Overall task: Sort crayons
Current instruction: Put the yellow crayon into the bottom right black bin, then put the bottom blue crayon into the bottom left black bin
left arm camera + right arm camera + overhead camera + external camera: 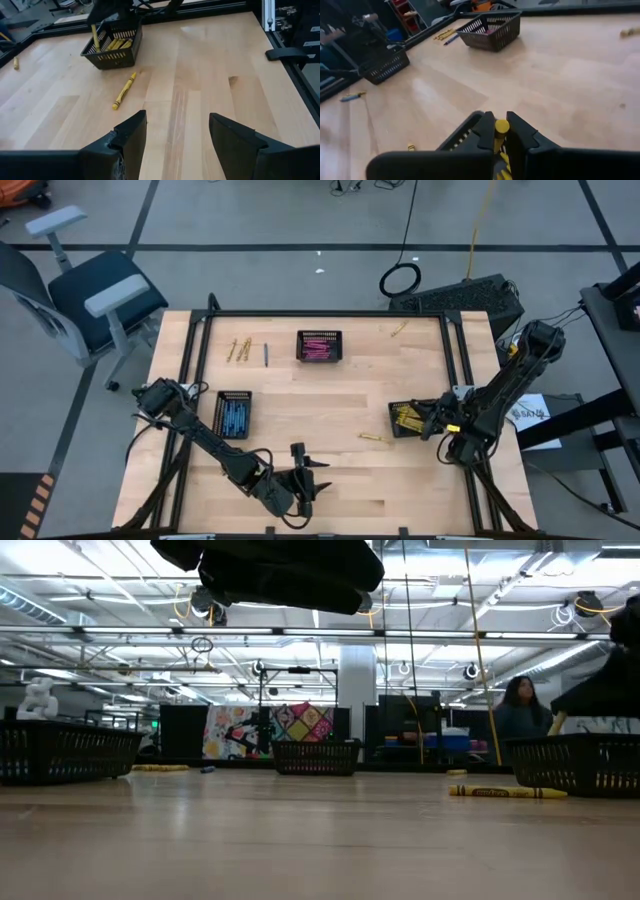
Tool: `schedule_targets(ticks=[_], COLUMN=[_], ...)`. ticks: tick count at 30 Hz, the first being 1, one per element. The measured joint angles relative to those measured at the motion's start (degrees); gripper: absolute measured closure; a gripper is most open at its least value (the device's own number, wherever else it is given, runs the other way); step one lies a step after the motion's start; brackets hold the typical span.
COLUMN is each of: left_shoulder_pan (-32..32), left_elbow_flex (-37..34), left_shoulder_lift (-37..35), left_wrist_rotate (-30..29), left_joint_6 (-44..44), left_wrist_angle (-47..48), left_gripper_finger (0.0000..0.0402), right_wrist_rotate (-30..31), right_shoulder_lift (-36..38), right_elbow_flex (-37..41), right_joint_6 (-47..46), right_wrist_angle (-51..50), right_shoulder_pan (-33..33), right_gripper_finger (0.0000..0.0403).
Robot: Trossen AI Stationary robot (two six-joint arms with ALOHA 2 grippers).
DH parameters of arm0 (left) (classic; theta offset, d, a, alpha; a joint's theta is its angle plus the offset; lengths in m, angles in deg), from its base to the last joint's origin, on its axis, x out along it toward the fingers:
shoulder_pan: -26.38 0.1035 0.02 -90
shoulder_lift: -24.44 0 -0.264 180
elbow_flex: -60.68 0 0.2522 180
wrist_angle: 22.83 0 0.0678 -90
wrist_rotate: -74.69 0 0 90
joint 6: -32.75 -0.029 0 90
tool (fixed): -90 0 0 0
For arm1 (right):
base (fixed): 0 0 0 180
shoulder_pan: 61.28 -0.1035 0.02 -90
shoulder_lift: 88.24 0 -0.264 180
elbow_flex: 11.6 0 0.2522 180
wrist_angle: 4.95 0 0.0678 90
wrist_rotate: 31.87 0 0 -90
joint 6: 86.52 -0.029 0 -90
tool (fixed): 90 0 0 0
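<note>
My right gripper [432, 420] is over the black basket of yellow crayons [405, 418] at the right, shut on a yellow crayon [501, 126]. My left gripper [308, 468] hovers open near the table's front edge with nothing between its fingers [177, 135]. It faces a loose yellow crayon [124, 91] that lies flat on the wood [372, 438]. A basket of pink crayons [319, 346] stands at the far middle and a basket of blue crayons [233, 413] at the left. More yellow crayons [240, 350] and a blue one [266, 354] lie far left. My right gripper pinches the yellow crayon between its two fingertips [485, 131], just below the crayon's upper end [501, 125]. The crayon stands about upright below the fingers [95, 36], and its lower part reaches down at the basket's edge. Whether it touches the basket I cannot tell.
One yellow crayon [399, 329] lies near the far right corner. A black frame [330, 313] runs along the table's far edge and sides. Bare wood lies between the three baskets. A person [518, 710] is in the room beyond the table.
</note>
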Motion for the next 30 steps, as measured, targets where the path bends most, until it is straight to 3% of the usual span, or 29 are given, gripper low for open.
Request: schedule_targets(ticks=[3,12,19,27,30], left_shoulder_pan=[0.0,0.0,0.02,0.5,0.52], left_elbow_flex=[-0.02,-0.02,-0.02,-0.02,-0.03], left_shoulder_lift=[0.0,0.0,0.0,0.0,0.0], left_wrist_rotate=[0.0,0.0,0.0,0.02,0.36], left_joint_6=[-0.02,-0.04,-0.04,-0.07,1.4], left_wrist_angle=[0.0,-0.02,-0.07,-0.24,-0.04], left_gripper_finger=[0.0187,0.0187,0.0187,0.0187,0.0187], right_wrist_rotate=[-0.59,-12.77,-24.09,-24.07,-20.28], right_shoulder_lift=[0.02,0.28,4.81,7.76,7.67], right_elbow_flex=[1.53,1.64,-3.4,-15.99,-19.07], right_joint_6=[0.55,6.53,13.23,23.31,28.45], right_wrist_angle=[4.04,3.67,-6.23,-15.01,-12.62], right_shoulder_pan=[0.0,0.0,0.0,0.0,0.0], right_gripper_finger=[0.0389,0.0339,0.0284,0.0284,0.0288])
